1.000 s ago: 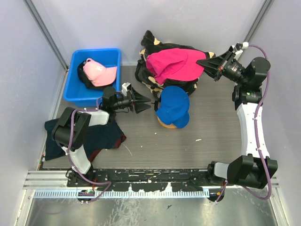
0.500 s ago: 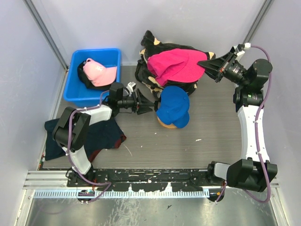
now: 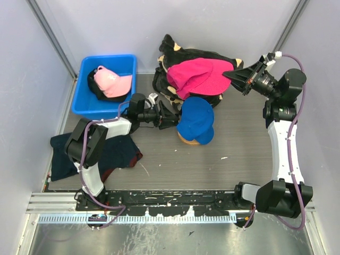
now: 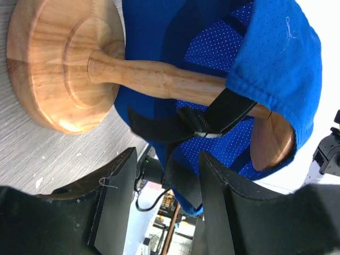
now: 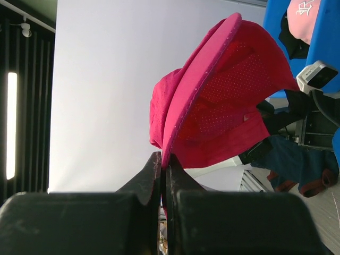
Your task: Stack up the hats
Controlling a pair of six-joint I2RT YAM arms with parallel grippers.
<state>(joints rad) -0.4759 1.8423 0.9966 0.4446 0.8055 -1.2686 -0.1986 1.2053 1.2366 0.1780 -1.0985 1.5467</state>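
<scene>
**Magenta cap gripped by its brim; blue cap on a wooden stand**

Magenta cap (image 3: 199, 76): held at the edge of its curved brim by the right claw (image 3: 234, 74), whose two fingers (image 5: 151, 172) are pressed together on the fabric. In the top view the cap overlaps the black plush bundle (image 3: 170, 53) at the far side of the counter (image 3: 228, 154); whether it touches the bundle cannot be told. The right wrist view shows its mesh underside and the brim curving upward.

Royal blue cap (image 3: 195, 121): seated on a wooden stand (image 4: 64, 64) near the middle of the counter, just in front of the bundle. The stand's round base shows below the cap's edge. The cap's black rear strap (image 4: 223, 111) hangs beside the stem.

Left claw (image 3: 172, 118): level with the counter, at the blue cap's left side. Its fingers (image 4: 119, 180) stand partly apart with nothing between them, and the strap lies just beyond their tips.

Light pink cap (image 3: 111, 81): inside the blue bin (image 3: 85, 103) at the far left, lying on dark fabric whose form is unclear.

Dark navy cloth (image 3: 114, 154): flat on the counter under the left arm.
</scene>
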